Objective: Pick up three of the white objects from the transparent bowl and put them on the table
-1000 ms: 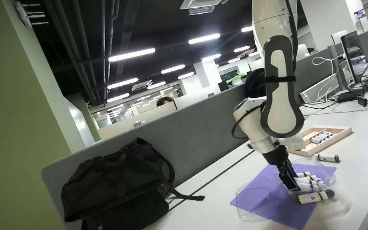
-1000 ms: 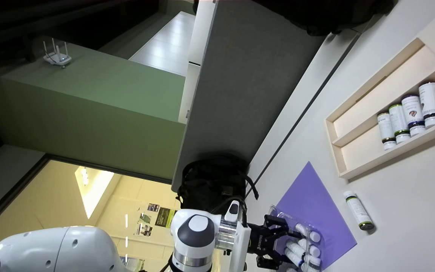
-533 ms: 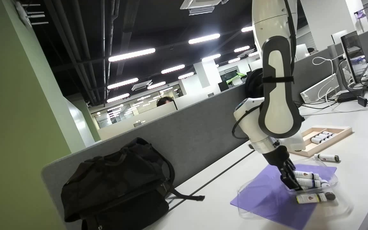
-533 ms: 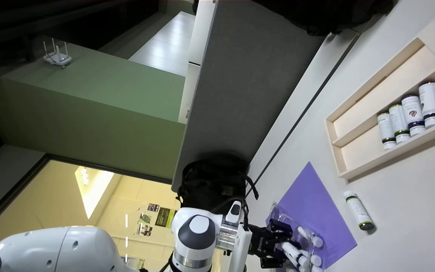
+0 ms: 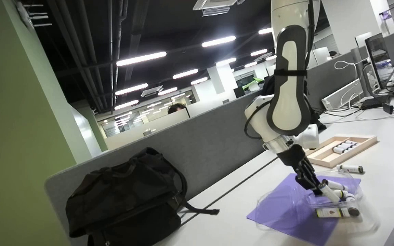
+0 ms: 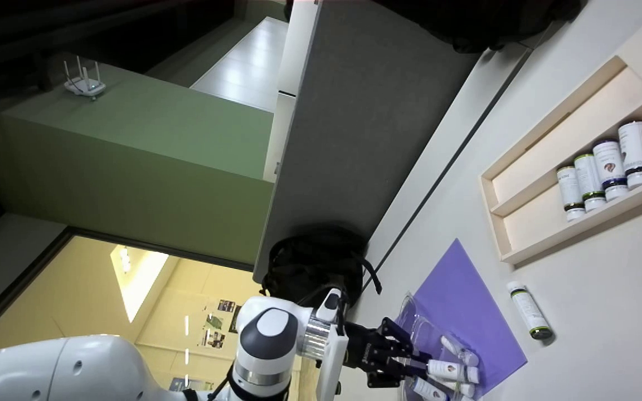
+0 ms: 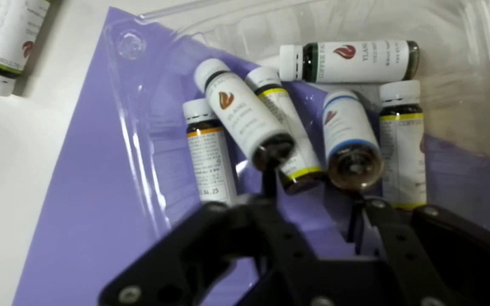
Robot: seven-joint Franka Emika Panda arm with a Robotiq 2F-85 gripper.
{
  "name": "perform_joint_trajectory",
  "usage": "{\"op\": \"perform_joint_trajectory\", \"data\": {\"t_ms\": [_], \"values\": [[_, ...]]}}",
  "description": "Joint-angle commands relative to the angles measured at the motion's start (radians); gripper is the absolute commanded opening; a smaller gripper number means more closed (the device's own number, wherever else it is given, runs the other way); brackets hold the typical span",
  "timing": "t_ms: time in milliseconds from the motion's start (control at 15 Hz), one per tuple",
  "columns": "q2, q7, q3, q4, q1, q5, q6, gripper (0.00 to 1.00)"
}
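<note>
White bottles (image 7: 249, 112) lie in the bowl (image 7: 143, 178) just beyond the tool (image 7: 312, 200).

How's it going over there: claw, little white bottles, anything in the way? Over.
Claw partly open, a white bottle most likely gripped. White bottles jumbled in the clear bowl, one overlapping another in the wrist view. Close crowding might hinder a clean grip.

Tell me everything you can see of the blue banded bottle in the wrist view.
The blue banded bottle has a white label with a reddish mark, a blue band near each end and a brown, glassy base. It rests in the transparent bowl, apparently tilted, between two yellow banded bottles, base toward the hand. Its cap and what touches it are unclear.
</note>
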Motion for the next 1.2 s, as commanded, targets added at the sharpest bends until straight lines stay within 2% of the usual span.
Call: {"op": "perform_joint_trajectory", "data": {"t_ms": [0, 267, 333, 400, 467, 533, 733, 933, 1133], "values": [[-0.121, -0.009, 0.019, -0.033, -0.057, 0.043, -0.061, 0.18], [-0.176, -0.052, 0.024, -0.045, -0.121, 0.097, -0.079, 0.18], [-0.181, -0.078, 0.032, -0.048, -0.135, 0.122, -0.089, 0.34], [-0.18, -0.107, 0.042, -0.049, -0.147, 0.151, -0.1, 0.67], [-0.173, -0.133, 0.052, -0.049, -0.156, 0.175, -0.104, 0.62], [-0.163, -0.165, 0.066, -0.048, -0.163, 0.207, -0.107, 0.62], [-0.136, -0.22, 0.101, -0.051, -0.166, 0.272, -0.099, 0.8], [-0.102, -0.223, 0.115, -0.055, -0.158, 0.273, -0.07, 0.97], [-0.058, -0.21, 0.116, -0.049, -0.152, 0.255, -0.044, 1.0]]}}
